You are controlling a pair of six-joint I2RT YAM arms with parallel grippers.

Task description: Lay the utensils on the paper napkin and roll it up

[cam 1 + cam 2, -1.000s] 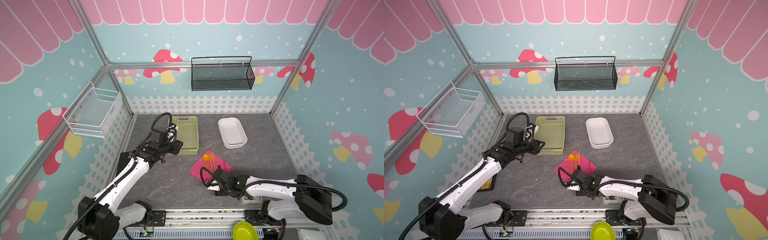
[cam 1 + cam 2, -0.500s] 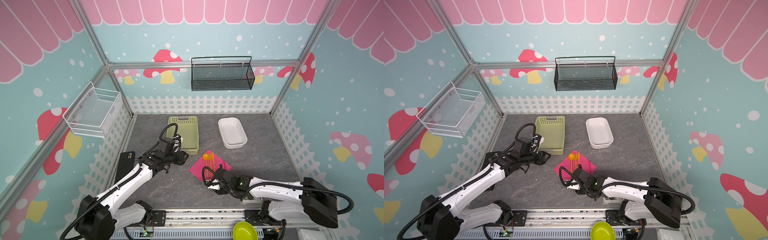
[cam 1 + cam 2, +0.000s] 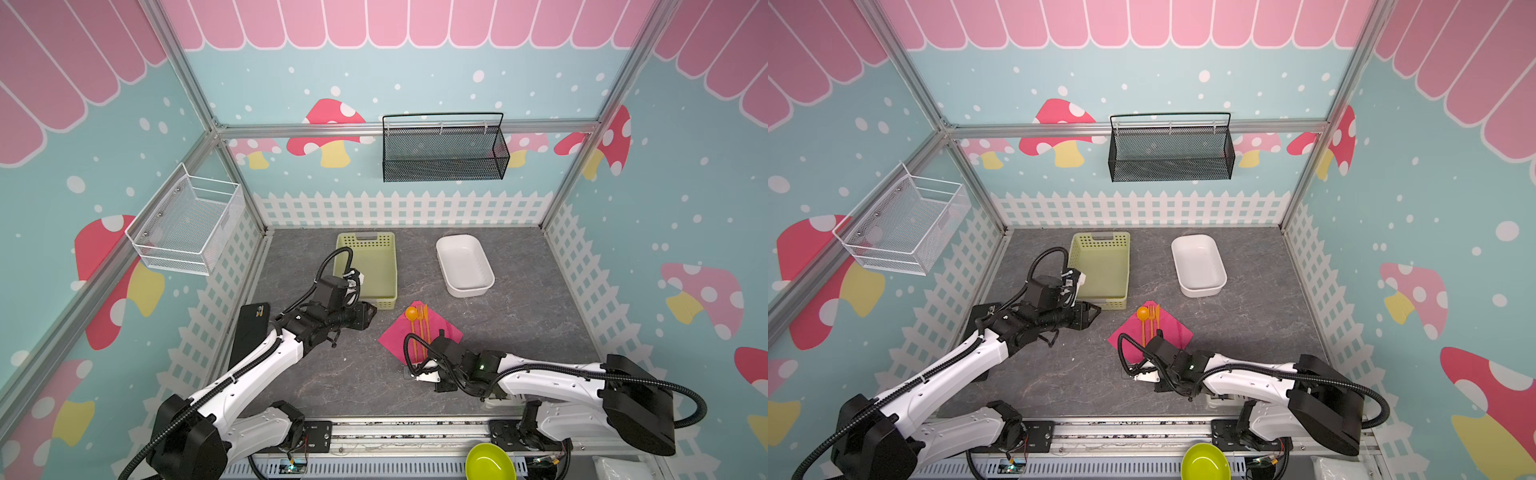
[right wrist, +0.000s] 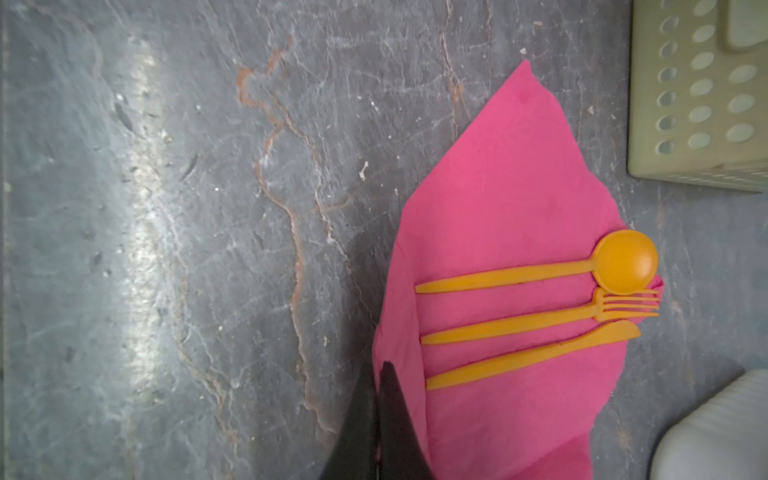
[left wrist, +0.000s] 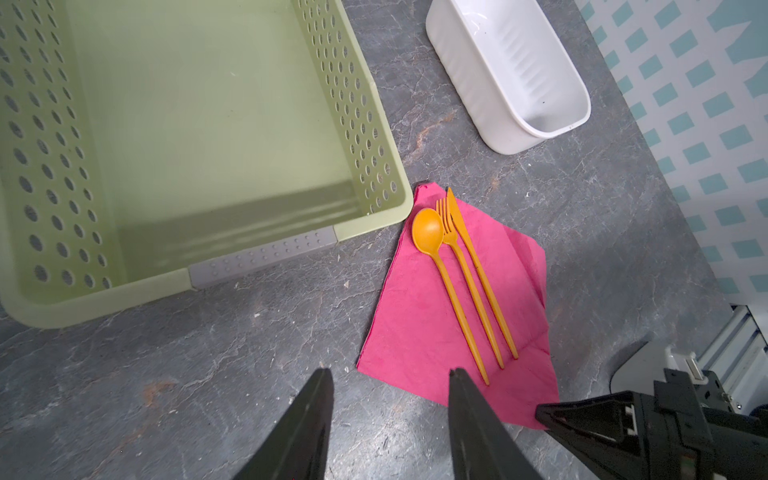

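Snaps the right gripper (image 4: 386,370) shut on the near edge of the thin magenta-pink paper napkin (image 4: 498,199); swings the left gripper (image 5: 390,372), half-open and empty, in near it. Leaves the slim orange plastic utensils (image 5: 461,282) side by side on top. Looks set for rolling.

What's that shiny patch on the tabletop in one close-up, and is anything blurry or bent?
Right wrist view: a streak of reflected light glares across the grey tabletop, and the right hand is a dark, soft blur. Left wrist view: the cutlery is sharp, but the rim of the green basket looks slightly bowed. Both top views: even light, faint shadows.
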